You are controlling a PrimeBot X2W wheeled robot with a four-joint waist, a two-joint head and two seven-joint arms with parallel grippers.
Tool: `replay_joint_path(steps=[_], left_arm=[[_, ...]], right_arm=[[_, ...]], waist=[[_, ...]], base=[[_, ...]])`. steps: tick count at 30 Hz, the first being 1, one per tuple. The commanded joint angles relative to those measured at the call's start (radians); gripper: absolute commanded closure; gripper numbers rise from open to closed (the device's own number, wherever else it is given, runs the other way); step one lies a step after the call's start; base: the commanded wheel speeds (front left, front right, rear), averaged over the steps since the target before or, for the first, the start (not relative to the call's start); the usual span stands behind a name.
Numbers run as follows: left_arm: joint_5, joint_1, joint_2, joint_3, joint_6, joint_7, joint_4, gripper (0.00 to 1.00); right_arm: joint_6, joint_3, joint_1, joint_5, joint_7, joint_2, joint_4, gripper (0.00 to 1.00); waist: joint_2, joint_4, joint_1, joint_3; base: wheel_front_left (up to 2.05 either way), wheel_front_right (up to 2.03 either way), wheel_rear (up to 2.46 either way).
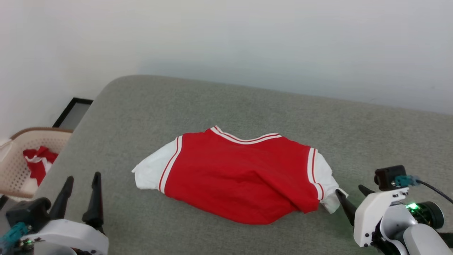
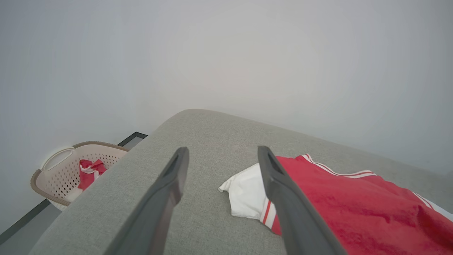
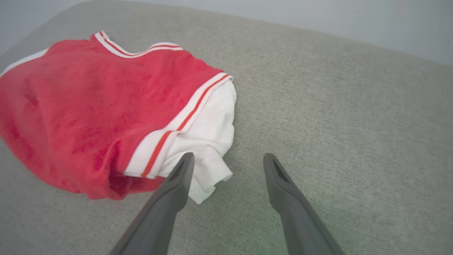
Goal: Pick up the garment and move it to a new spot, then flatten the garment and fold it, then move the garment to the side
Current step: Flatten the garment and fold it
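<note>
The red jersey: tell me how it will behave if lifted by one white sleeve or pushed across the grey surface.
Probably floppy: the red jersey lies rumpled in soft folds, so it would likely droop from the white sleeve. Likely light, being thin cloth. Pushed, it would probably bunch rather than slide on the textured grey surface.

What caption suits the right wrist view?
Open right gripper hovers by the white sleeve of the red garment.

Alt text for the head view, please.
A red garment with white sleeves lies on a grey cushioned surface, neckline away from the robot. The open left tool sits at lower left; the open right tool sits beside the nearer sleeve. A basket stands far left.
</note>
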Motion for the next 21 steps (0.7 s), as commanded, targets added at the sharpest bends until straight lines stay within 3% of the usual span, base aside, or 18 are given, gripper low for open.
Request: replay_joint_path(steps=[1, 6, 7, 8, 9, 10, 21], left_arm=[[0.015, 0.004, -0.009, 0.005, 0.0, -0.01, -0.007, 0.0], [0.031, 0.004, -0.051, 0.025, -0.006, -0.027, -0.02, 0.0], [0.037, 0.007, -0.057, 0.029, -0.008, -0.029, -0.019, 0.0], [0.042, 0.009, -0.065, 0.033, -0.01, -0.031, -0.02, 0.0], [0.042, 0.011, -0.076, 0.04, -0.012, -0.032, -0.021, 0.0], [0.045, 0.013, -0.085, 0.046, -0.017, -0.032, -0.023, 0.0], [0.113, 0.061, -0.147, 0.143, -0.045, -0.034, -0.047, 0.0]], right_arm=[[0.0, 0.018, -0.019, 0.011, 0.015, -0.009, 0.013, 0.0], [0.0, 0.06, -0.068, 0.02, 0.055, -0.028, 0.077, 0.0], [0.0, 0.067, -0.076, 0.018, 0.063, -0.031, 0.095, 0.09], [0.0, 0.076, -0.085, 0.018, 0.07, -0.032, 0.111, 0.56], [0.0, 0.087, -0.093, 0.019, 0.076, -0.034, 0.124, 0.83], [0.0, 0.095, -0.103, 0.02, 0.076, -0.039, 0.135, 1.0], [0.0, 0.14, -0.168, 0.046, 0.056, -0.091, 0.178, 1.0]], waist=[[0.0, 0.022, 0.0, 0.023], [0.0, 0.046, 0.0, 0.053], [0.0, 0.05, 0.0, 0.058], [0.0, 0.053, 0.0, 0.062], [0.0, 0.056, 0.0, 0.066], [0.0, 0.059, 0.0, 0.07], [0.0, 0.046, 0.0, 0.079]], base=[[0.0, 0.0, 0.0], [0.0, 0.0, 0.0], [0.0, 0.0, 0.0], [0.0, 0.0, 0.0], [0.0, 0.0, 0.0], [0.0, 0.0, 0.0], [0.0, 0.0, 0.0]])
